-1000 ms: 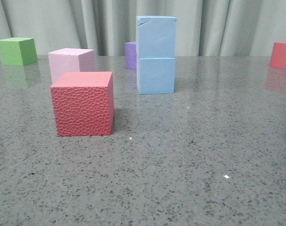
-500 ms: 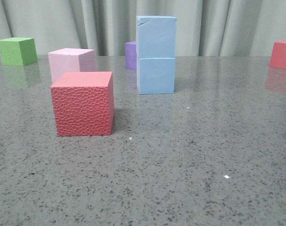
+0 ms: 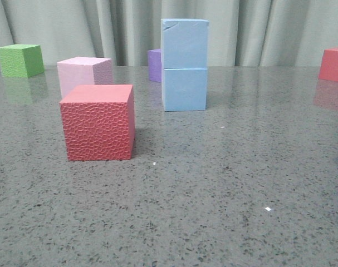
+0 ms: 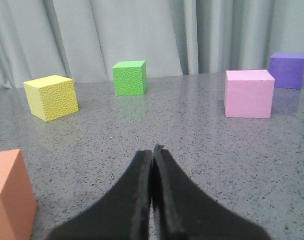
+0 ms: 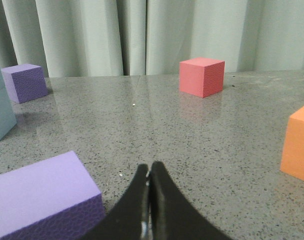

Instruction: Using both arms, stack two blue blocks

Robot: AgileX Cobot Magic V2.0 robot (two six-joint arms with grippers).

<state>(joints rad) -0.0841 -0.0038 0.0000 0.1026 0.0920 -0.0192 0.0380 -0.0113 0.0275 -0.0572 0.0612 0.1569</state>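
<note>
Two pale blue blocks stand stacked at the table's middle back: the upper blue block [image 3: 184,43] rests squarely on the lower blue block [image 3: 184,89]. Their edge also shows in the right wrist view as a blue stack [image 5: 0,107]. No gripper appears in the front view. My left gripper [image 4: 153,151] is shut with nothing between its fingers, low over bare table. My right gripper [image 5: 149,169] is shut too and holds nothing, beside a purple block [image 5: 39,197].
A red cube [image 3: 98,121] sits front left, a pink cube [image 3: 83,74] behind it, a green cube [image 3: 20,60] far left, a purple cube [image 3: 154,64] behind the stack, another red cube [image 3: 333,64] far right. Yellow cube [image 4: 50,97] and orange cubes [image 4: 9,192] [image 5: 298,148] lie near the grippers.
</note>
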